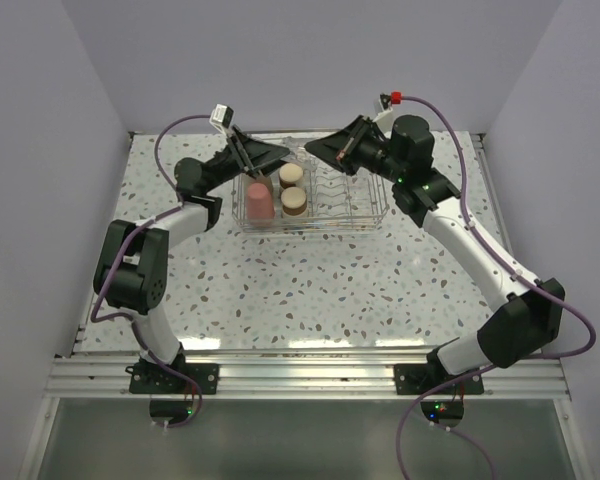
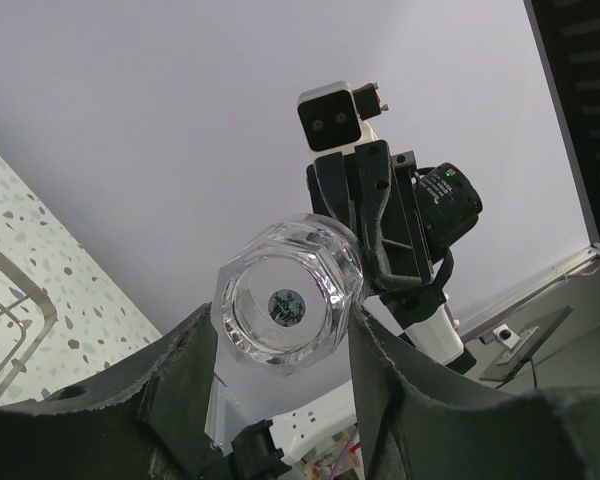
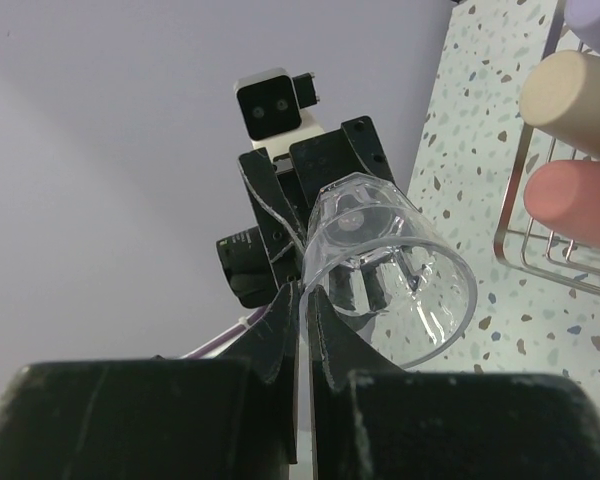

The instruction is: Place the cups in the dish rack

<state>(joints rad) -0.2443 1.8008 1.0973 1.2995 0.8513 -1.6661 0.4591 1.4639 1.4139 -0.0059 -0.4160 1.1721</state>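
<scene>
Two grippers are meeting on one clear cup [image 2: 325, 262], held in the air over the dish rack's [image 1: 355, 205] far edge. My left gripper [image 2: 285, 318] is clamping its thick faceted base between spread fingers, and a round sticker [image 2: 286, 305] is showing through the bottom. My right gripper [image 3: 305, 300] is closing almost flat, probably pinching the thin rim wall; hard to confirm. A red cup [image 1: 258, 205] and two tan cups [image 1: 292, 176] are sitting in the rack's left part.

Speckled white terrazzo tabletop [image 1: 310, 290] below the left gripper [image 1: 280, 152] and right gripper [image 1: 322, 150], plain pale lavender walls [image 1: 310, 60] behind and outward of both, aluminium rail [image 1: 310, 365] nearer, soft glare on the near tabletop.
</scene>
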